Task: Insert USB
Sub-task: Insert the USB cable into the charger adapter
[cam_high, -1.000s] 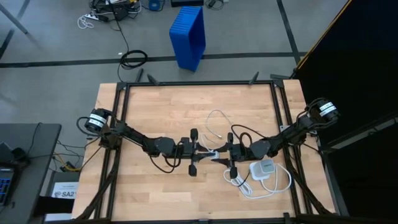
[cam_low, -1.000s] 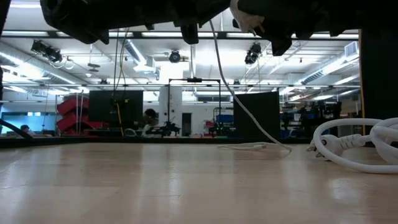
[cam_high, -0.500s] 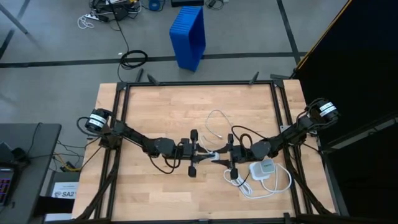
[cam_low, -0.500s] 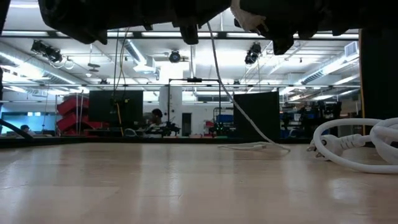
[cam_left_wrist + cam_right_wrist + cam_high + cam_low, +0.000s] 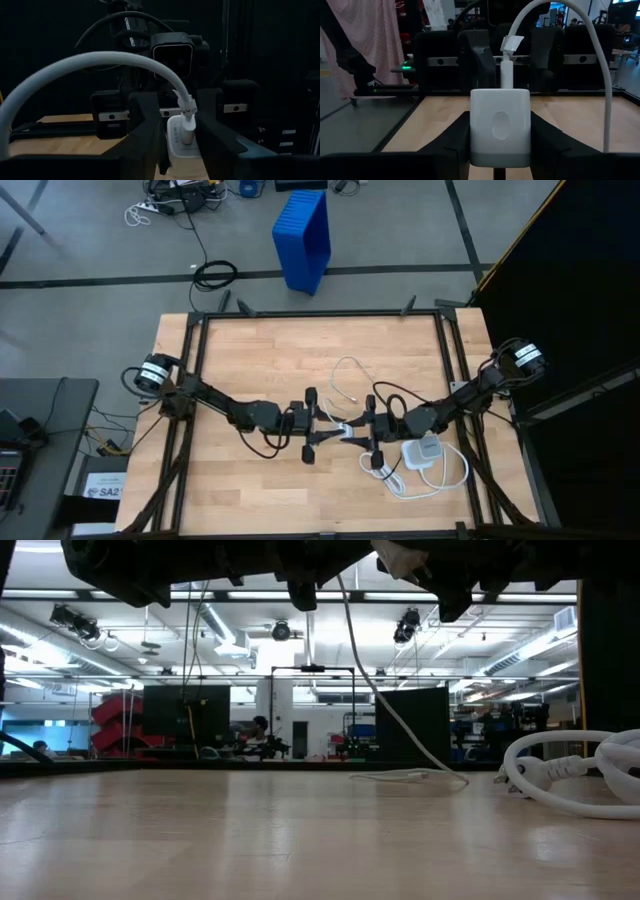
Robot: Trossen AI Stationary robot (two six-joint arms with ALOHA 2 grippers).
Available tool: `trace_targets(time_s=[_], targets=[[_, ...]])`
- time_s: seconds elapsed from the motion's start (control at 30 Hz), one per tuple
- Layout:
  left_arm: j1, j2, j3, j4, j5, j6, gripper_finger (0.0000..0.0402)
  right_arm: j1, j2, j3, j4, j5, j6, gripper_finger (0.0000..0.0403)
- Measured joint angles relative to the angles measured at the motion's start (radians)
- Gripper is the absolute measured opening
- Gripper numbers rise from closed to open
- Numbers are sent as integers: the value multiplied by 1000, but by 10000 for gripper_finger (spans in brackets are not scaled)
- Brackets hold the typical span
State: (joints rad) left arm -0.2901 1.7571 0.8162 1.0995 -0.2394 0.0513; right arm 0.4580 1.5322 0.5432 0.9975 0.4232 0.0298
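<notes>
Centrally, both arms meet low over the tabletop (image 5: 250, 350). Right tool (image 5: 499, 145) clamps a white charger block (image 5: 499, 127); left tool (image 5: 180, 137) opens around the USB (image 5: 506, 70) plug, seated in the block, thin cable arching away.

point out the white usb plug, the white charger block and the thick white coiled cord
small white USB plug (image 5: 506, 67), right wrist view, on its straight body above the block.
white rounded-square charger block (image 5: 500, 126), right wrist view, on its front face.
thick white coiled cord (image 5: 560, 768), low view, on the loop lying on the table.
</notes>
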Motion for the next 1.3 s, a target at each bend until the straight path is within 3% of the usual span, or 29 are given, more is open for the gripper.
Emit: trace_targets(time_s=[0.5, 0.6, 0.77, 1.3], targets=[[-1, -9, 0, 32, -37, 34, 125, 0, 1, 0, -32, 1, 3, 112], [-5, -10, 0, 26, -79, 71, 103, -1, 1, 0, -33, 9, 4, 112], [-10, -10, 2, -7, -88, 99, 14, -2, 3, -2, -42, 17, 7, 112], [-6, -16, 8, -9, -59, 50, 1, -3, 8, -6, 102, 26, -65, 112]])
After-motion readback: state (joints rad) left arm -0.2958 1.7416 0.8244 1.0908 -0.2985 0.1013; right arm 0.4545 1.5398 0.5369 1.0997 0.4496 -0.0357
